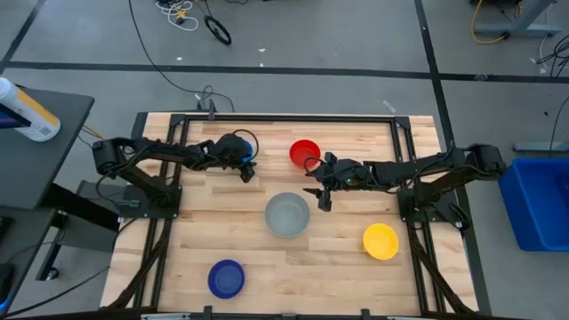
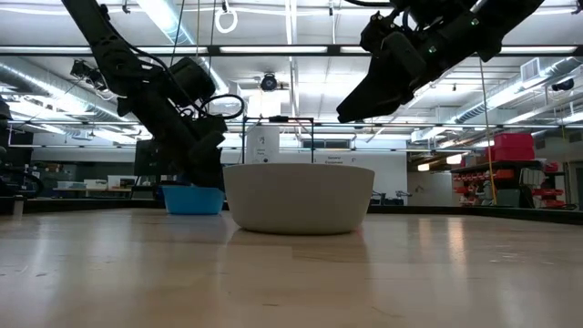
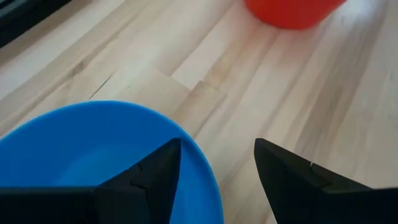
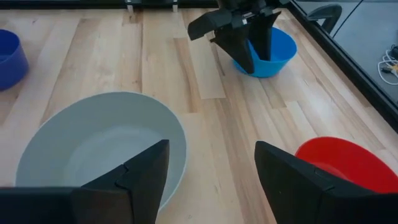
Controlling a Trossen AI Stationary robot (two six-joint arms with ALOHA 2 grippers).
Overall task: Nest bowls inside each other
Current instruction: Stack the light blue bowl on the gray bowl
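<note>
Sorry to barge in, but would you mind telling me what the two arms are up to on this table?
Nothing is nested yet: all five bowls sit apart on the table. The left tool is open with its fingers straddling the rim of the light blue bowl, one inside, one outside. The right tool is open and holds nothing, hanging above the table between the grey bowl and the red bowl. The yellow bowl and the dark blue bowl lie untouched.

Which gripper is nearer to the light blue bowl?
Left. The left gripper straddles the light blue bowl's rim; the right gripper hangs between the red bowl and grey bowl.
</note>
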